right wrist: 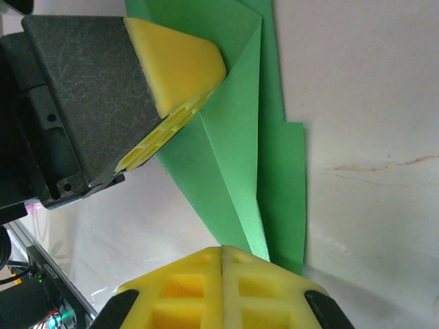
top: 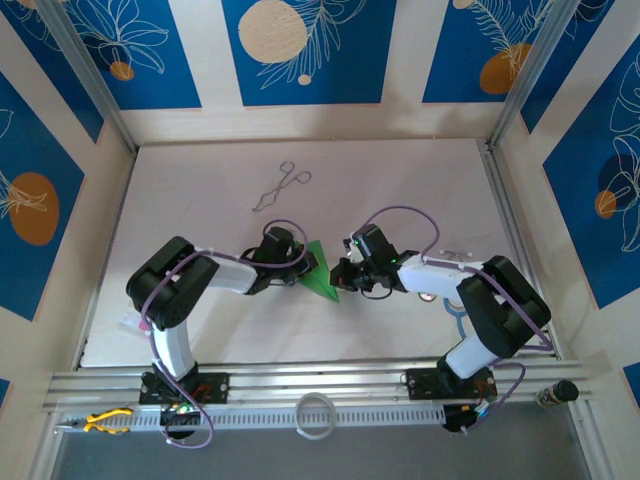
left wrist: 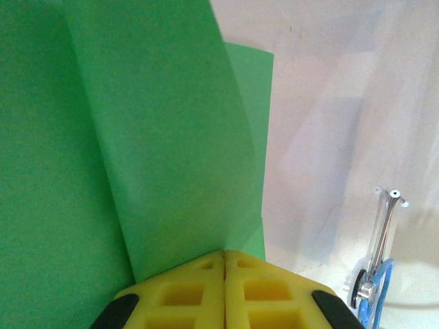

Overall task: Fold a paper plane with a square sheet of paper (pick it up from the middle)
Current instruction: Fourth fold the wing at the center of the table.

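From above, the green paper (top: 322, 275) is mid-table between the left gripper (top: 303, 266) and the right gripper (top: 339, 276). On the left wrist camera, the jaws are pressing fully together on its edge (folded layers overlapping). On the right wrist camera, the closed jaws are over its near tip.

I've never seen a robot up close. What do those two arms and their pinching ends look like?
The left arm and right arm have chunky black joint housings joined by white links, with thin purple cables looping alongside. The left tool and right tool end in bright yellow plastic fingers with square moulded pockets, set in dark grey bodies.
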Tool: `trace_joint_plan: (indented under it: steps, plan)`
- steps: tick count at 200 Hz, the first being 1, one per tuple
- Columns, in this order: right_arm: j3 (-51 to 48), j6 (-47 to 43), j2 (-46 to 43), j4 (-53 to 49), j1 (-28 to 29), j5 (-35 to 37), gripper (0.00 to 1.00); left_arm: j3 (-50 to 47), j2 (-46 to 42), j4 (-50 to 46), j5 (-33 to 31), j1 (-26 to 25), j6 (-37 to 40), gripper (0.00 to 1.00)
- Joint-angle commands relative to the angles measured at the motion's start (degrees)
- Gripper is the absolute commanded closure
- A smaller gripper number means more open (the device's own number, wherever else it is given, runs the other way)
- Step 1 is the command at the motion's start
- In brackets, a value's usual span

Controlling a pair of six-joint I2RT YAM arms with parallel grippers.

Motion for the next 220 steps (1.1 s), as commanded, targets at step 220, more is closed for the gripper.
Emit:
trace_joint_plan:
  steps: [220]
  plan:
    - [3.8, 0.6, 11.7, -0.6, 0.3, -0.6, 1.00, 0.6, -0.4, -6.0, 0.5, 0.3, 3.3, 0.90]
